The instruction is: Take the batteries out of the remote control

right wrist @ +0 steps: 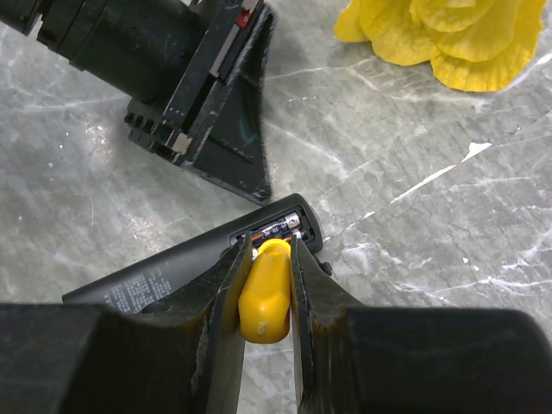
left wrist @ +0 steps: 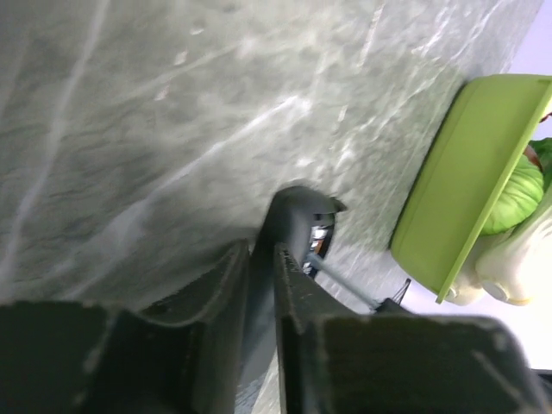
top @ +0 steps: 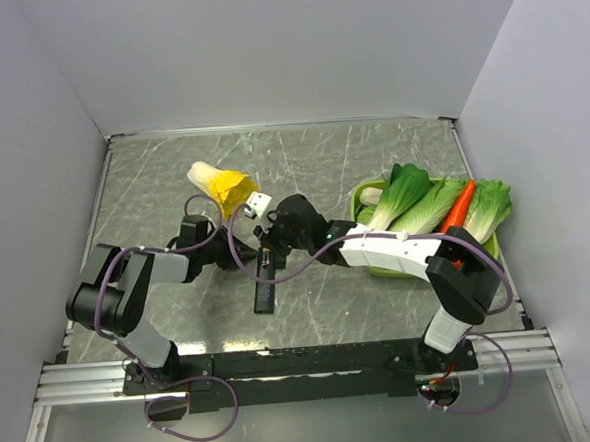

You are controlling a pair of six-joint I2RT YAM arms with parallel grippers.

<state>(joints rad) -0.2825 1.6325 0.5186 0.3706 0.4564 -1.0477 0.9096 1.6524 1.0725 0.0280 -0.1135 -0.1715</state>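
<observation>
My right hand (right wrist: 269,252) clamps the yellow screwdriver (right wrist: 263,302) at the open end of the remote control (right wrist: 155,276); whether my left hand (left wrist: 261,259) grips, I cannot tell

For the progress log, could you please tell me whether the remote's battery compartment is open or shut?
Open: the remote has its end uncovered, with metal contacts showing.

Remote control (right wrist: 172,272): slim black bar, flat on the table (right wrist: 414,259), label side up. End battery compartment (right wrist: 278,228) uncovered; contents indistinct.
</observation>
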